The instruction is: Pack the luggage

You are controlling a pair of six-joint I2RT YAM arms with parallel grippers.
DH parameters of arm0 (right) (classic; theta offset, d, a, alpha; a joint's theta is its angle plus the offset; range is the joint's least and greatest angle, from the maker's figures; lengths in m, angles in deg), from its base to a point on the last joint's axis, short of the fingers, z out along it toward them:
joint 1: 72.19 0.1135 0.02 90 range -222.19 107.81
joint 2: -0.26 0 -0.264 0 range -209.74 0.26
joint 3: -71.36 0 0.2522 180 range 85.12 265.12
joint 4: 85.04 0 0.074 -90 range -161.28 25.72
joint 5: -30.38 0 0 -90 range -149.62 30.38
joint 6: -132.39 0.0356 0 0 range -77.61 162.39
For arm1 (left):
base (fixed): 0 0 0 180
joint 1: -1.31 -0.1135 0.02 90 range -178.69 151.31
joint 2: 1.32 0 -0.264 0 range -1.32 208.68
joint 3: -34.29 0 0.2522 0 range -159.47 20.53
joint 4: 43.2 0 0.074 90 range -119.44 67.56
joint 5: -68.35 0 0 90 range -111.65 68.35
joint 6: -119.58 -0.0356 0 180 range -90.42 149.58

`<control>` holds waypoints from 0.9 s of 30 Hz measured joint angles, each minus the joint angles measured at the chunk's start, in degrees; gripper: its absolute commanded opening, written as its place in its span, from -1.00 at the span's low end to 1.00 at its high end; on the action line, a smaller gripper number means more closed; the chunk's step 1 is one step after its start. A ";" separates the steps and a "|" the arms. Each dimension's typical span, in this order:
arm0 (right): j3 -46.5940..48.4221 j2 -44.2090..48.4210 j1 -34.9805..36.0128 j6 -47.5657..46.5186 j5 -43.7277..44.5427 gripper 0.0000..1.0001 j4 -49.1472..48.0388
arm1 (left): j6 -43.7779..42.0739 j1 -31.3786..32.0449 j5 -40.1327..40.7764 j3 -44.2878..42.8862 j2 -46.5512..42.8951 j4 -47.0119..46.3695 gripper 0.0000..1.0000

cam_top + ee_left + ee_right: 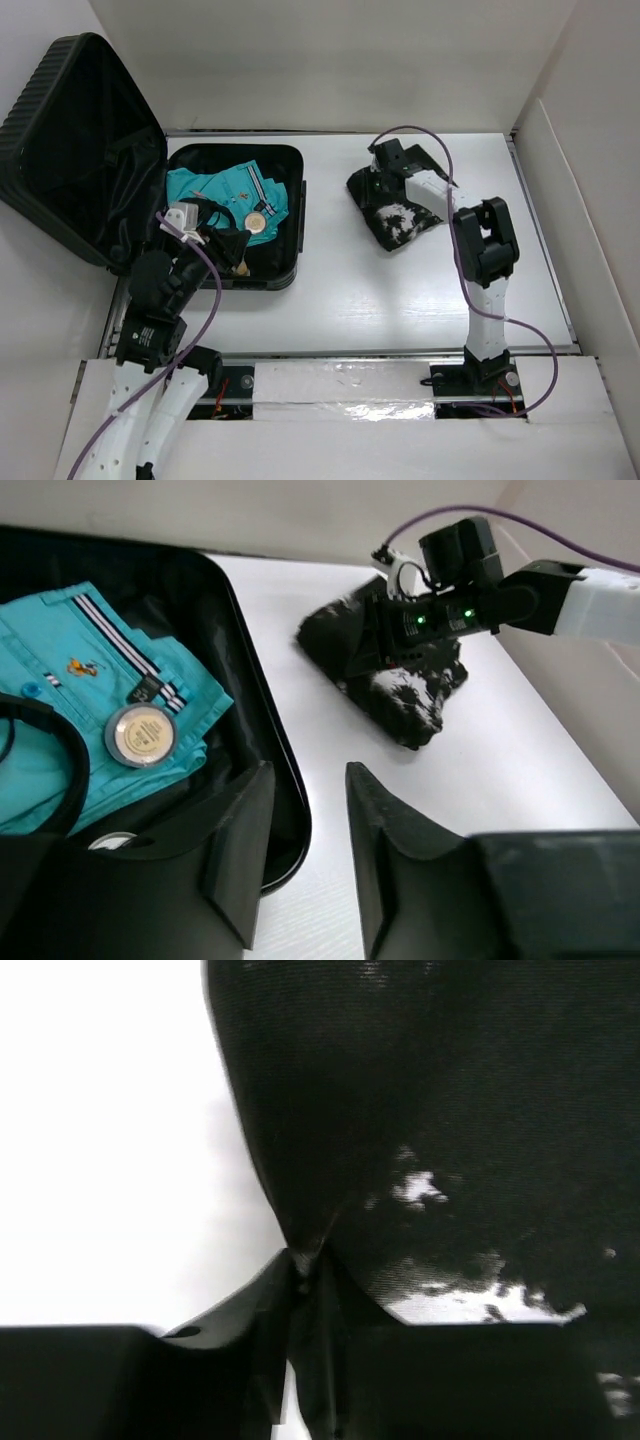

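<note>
The black ribbed luggage lies open at the left, lid propped up. Its tray holds a folded teal shirt with a round compact on it; both show in the left wrist view, shirt and compact. My left gripper is open and empty over the tray's near right corner, also seen from its wrist. My right gripper is shut on the edge of a black-and-white patterned cloth on the table, pinched in the right wrist view.
White walls enclose the table on the back, left and right. A purple cable loops over the right arm. The bare white tabletop lies between the luggage and the cloth.
</note>
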 measured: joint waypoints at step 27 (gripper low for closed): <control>-58.95 78.07 -6.36 15.80 -0.44 0.62 -34.99 | 14.19 36.63 25.42 -28.30 62.20 -13.64 0.21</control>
